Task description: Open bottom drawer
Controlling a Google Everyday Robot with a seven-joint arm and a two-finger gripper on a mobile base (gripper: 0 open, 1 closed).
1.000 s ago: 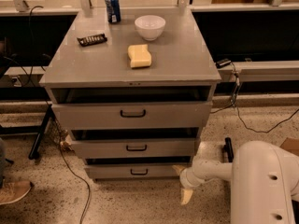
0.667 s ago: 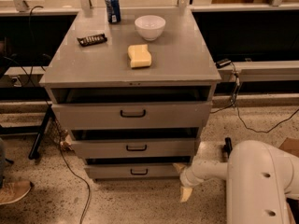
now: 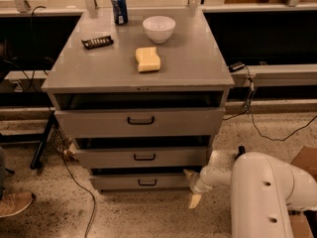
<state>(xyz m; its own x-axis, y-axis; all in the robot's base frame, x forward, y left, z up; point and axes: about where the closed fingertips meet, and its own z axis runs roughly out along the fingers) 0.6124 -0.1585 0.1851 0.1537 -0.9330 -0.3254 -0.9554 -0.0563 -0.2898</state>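
The bottom drawer (image 3: 143, 182) is the lowest and narrowest grey front of the cabinet, with a small black loop handle (image 3: 147, 182) at its centre. It sits close to the floor, its front roughly in line with the drawer above. My gripper (image 3: 192, 187) is low at the cabinet's lower right corner, just right of the bottom drawer's right end. One pale finger points toward the drawer's edge and the other (image 3: 194, 201) points down at the floor. The white arm (image 3: 267, 192) comes in from the lower right. The gripper holds nothing.
The middle drawer (image 3: 143, 156) and the large top drawer (image 3: 140, 120) stand above. On the cabinet top are a blue can (image 3: 119, 8), a white bowl (image 3: 159, 28), a yellow sponge (image 3: 148, 59) and a dark snack bar (image 3: 97, 41). Cables lie on the floor at left and right. A shoe (image 3: 14, 202) is at lower left.
The arm has crept slightly to the left, toward the cabinet's lower right corner. The drawers have not moved.
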